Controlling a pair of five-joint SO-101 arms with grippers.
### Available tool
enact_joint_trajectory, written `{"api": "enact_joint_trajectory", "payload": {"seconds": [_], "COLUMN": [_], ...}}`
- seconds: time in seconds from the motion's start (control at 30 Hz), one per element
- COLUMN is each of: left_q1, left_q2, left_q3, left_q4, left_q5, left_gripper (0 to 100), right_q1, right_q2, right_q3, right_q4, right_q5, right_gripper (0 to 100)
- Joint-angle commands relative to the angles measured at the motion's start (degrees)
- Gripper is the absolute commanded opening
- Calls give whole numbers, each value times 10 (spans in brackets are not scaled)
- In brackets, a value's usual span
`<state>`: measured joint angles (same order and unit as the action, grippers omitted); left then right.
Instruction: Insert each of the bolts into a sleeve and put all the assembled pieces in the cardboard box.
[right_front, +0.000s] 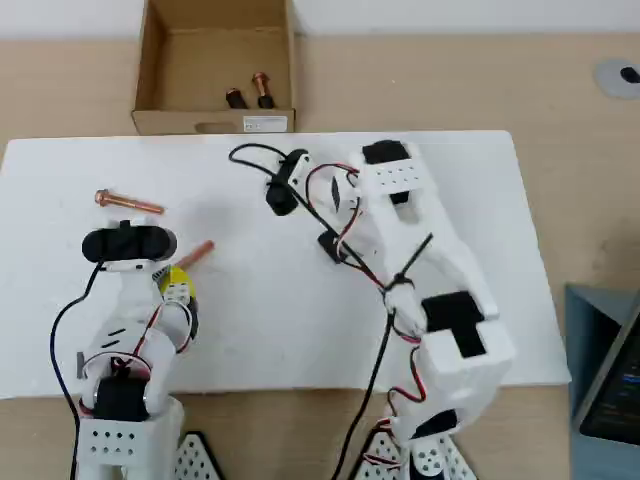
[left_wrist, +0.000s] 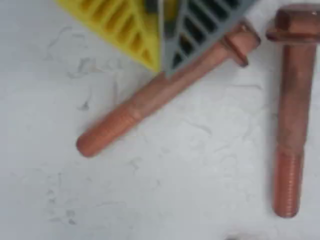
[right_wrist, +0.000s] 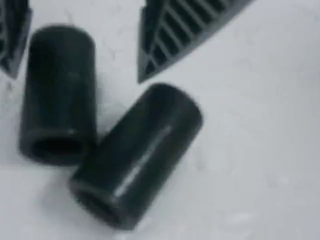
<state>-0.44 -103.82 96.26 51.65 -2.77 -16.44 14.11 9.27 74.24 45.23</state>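
A copper bolt (left_wrist: 150, 100) lies slanted on the white mat (right_front: 280, 300), and a second bolt (left_wrist: 290, 125) lies beside it. The yellow and grey fingers of my left gripper (left_wrist: 160, 67) are shut together, their tips right over the slanted bolt's shank. From above, this gripper (right_front: 180, 285) sits beside that bolt (right_front: 197, 252), with the other bolt (right_front: 128, 203) farther back. Two black sleeves lie on the mat. One sleeve (right_wrist: 57, 95) sits between the open fingers of my right gripper (right_wrist: 77, 77); the other sleeve (right_wrist: 137, 160) leans against it.
The cardboard box (right_front: 150, 70) stands behind the mat's far edge with two bolt-and-sleeve pieces (right_front: 250, 93) inside. The right arm (right_front: 430, 260) stretches across the mat's middle toward the box, cables trailing. A dark device (right_front: 610, 370) sits at the right edge.
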Motion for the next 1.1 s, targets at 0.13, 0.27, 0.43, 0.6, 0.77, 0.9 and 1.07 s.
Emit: {"api": "enact_joint_trajectory", "payload": {"seconds": [0.13,0.27,0.43,0.6,0.77,0.9,1.07], "left_q1": [-6,-6,-6,-6,-6,-6,-6], "left_q2": [-6,-6,-6,-6,-6,-6,-6], "left_q3": [8,8,8,8,8,8,8], "left_q4": [3,3,3,3,3,3,3], "left_q5": [0,0,0,-1,-2,-3,-2], "left_gripper": [2,2,2,2,2,2,2], "right_q1": [-5,0,1,1,-2,-2,-2], "right_q2": [50,83,106,97,57,21,-20], "right_q3": [-47,-73,-84,-90,-111,-141,-206], "right_q4": [-13,-12,-11,-8,23,55,118], "right_q5": [5,5,5,1,0,-13,-44], "right_gripper": [174,147,87,8,10,10,10]}}
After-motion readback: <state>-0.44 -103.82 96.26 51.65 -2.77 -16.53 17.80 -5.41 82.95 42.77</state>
